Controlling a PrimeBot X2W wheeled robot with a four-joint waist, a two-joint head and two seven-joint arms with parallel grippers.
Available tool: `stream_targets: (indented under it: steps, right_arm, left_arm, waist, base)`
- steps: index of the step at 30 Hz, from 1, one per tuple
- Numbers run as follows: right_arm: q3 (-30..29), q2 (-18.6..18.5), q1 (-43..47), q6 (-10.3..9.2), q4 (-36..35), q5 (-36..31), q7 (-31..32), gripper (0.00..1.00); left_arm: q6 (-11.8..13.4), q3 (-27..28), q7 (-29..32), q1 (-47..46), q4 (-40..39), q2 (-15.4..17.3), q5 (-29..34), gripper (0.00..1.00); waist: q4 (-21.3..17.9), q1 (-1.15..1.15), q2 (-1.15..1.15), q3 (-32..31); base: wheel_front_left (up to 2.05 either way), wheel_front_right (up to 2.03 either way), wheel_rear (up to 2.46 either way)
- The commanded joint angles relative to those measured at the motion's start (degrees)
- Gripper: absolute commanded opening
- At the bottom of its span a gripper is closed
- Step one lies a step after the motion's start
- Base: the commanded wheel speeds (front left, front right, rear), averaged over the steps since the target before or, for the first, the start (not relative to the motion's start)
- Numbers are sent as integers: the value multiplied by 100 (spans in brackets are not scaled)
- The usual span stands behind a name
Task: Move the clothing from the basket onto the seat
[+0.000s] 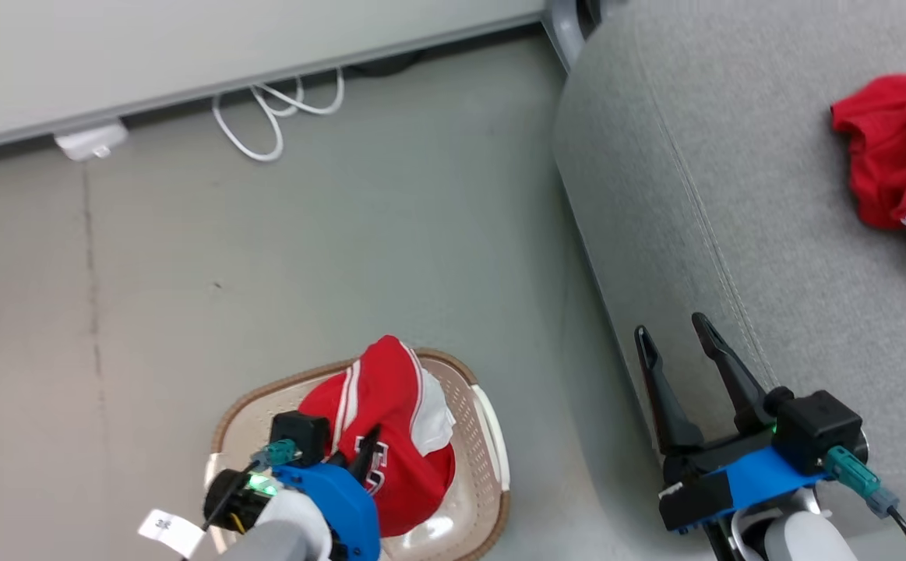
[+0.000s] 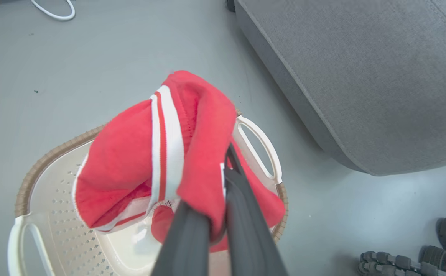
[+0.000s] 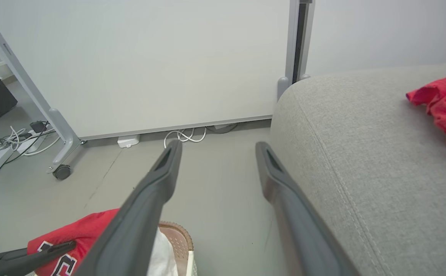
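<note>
grey floor (image 1: 343, 234) runs along a pale wall panel (image 1: 188, 47), with a white cable (image 1: 277, 117) looped at its foot. lower left: basket (image 1: 262, 393) stands on the floor. my left end effector (image 1: 371, 444) is closed tight on the red jersey (image 1: 390, 397), white trim showing; the cloth is bunched up over the basket, lower folds hanging inside it. right of the basket comes floor, then the seat (image 1: 733, 195). my right end effector (image 1: 671, 327) is spread fully wide, holding nothing, over the seat's left edge. far right: red shirt (image 1: 897, 148) lies crumpled on the seat cushion.
</note>
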Motion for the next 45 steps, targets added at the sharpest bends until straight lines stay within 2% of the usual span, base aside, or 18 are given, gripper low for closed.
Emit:
stream_targets:
  steps: [1,13,25,33,45]
  right_arm:
    - [-34,-4,155,3,-45,-28,56,100]
    - [-130,-4,641,3,-293,-43,375,100]
    - [-58,-4,879,3,-355,24,514,100]
    - [-37,-4,1001,3,-340,47,545,100]
    - [38,-4,1091,3,-329,87,592,100]
  left_arm:
    - [-2,53,-25,95,-116,-78,56,0]
    - [-2,215,-25,216,-782,-322,668,0]
    - [-2,148,-27,-264,-1166,-533,1122,0]
    - [-2,-28,-27,-707,-1302,-628,1055,0]
    - [-2,-358,66,-1294,-1477,-647,587,0]
  waist:
    - [379,1,0,-463]
    - [886,1,0,-1206]
    - [1090,1,0,-1550]
    - [1165,1,0,-1703]
    - [1255,1,0,-1840]
  base:
    - [0,0,0]
    - [0,0,0]
    - [0,0,0]
    - [0,0,0]
    - [0,0,0]
